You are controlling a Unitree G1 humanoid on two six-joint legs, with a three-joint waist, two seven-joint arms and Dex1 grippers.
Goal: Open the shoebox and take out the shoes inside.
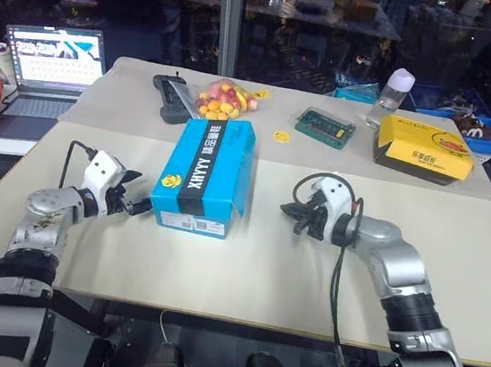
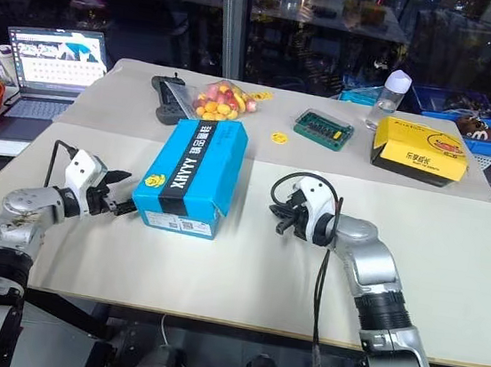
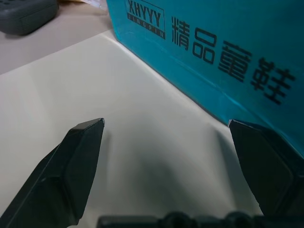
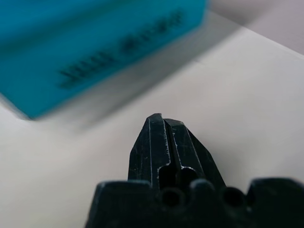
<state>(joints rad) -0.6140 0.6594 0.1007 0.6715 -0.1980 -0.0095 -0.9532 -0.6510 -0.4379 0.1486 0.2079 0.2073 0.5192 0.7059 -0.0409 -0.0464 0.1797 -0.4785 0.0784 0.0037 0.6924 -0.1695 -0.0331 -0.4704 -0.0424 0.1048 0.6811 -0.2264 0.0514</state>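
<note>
While the closed box (image 1: 204, 174) marked "XHYYY" lies between them, the left gripper (image 1: 135, 203) is held spread and empty, the right gripper (image 1: 294, 214) pressed together, empty.

I can't see inside the shoebox (image 1: 204, 171); its lid is shut. Its black letters look blurry from my right wrist. The laptop (image 1: 39, 78) is fully in view.

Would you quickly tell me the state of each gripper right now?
Left gripper: open, holding nothing, beside the shoebox.
Right gripper: closed, empty.
</note>
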